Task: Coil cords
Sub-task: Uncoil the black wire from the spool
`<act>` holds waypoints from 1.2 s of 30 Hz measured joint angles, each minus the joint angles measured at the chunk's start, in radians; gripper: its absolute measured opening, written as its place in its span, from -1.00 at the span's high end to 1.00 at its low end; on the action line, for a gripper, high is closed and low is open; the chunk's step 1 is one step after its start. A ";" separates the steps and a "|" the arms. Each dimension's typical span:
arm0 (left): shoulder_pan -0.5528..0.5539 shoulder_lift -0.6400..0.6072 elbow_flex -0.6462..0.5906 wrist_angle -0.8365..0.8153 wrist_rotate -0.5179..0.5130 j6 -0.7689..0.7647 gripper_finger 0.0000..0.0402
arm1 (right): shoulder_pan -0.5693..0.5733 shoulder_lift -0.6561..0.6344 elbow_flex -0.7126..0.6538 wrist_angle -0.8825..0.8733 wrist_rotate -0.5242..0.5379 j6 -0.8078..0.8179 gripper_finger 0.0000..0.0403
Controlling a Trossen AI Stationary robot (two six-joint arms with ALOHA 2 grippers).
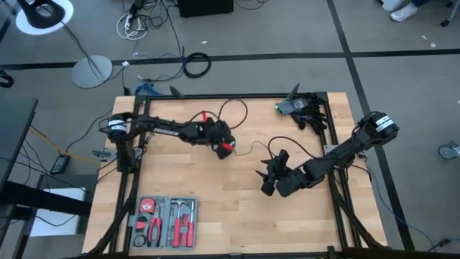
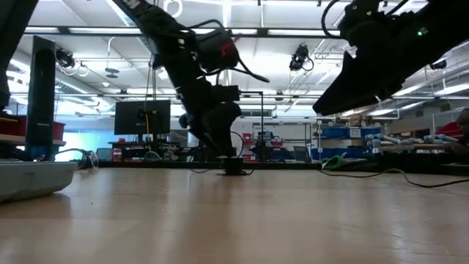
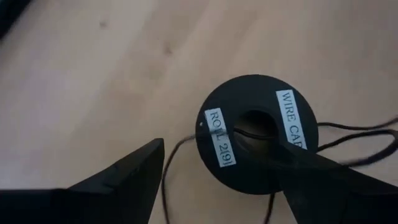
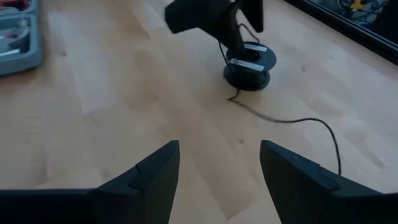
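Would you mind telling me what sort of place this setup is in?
Likely a robotics lab or workshop: a framed wooden table on grey flooring, shelving with blue bins and a monitor behind, and a tool kit on the table.

The table [image 1: 237, 180] is pale, smooth wood with a matt grain. The spool [image 3: 258, 134] at centre right of the left wrist view looks like matt black plastic with white paper labels. The thin cord [image 4: 298, 121] is dull black.

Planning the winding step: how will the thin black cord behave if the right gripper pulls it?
The cord lies in loose curves on the table, so it is probably floppy. It looks thin, likely light, and may slip between fingers. Pulling might drag the spool.
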 joint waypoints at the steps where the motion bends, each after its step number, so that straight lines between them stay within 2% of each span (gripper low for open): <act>1: -0.012 -0.015 -0.033 0.036 0.001 -0.014 -0.49 | 0.007 -0.001 0.000 -0.001 0.000 0.003 -0.10; 7: -0.041 -0.112 -0.177 0.221 0.013 -0.021 -0.49 | 0.023 0.000 0.000 0.018 -0.001 0.008 -0.09; 11: -0.027 -0.118 -0.198 0.279 0.013 0.007 -0.49 | -0.029 0.012 0.000 0.122 -0.013 -0.096 -0.08; 17: -0.018 -0.105 -0.197 0.323 0.032 0.021 -0.49 | -0.166 0.110 0.001 0.378 -0.220 -0.363 -0.03; 22: -0.016 -0.106 -0.196 0.326 0.032 0.022 -0.49 | -0.235 0.204 0.001 0.497 -0.271 -0.535 0.03; 31: -0.015 -0.106 -0.195 0.334 0.038 0.045 -0.49 | -0.312 0.332 0.085 0.473 -0.311 -0.722 0.18; 36: -0.016 -0.107 -0.195 0.325 0.039 0.045 -0.49 | -0.336 0.356 0.135 0.305 -0.311 -0.715 0.32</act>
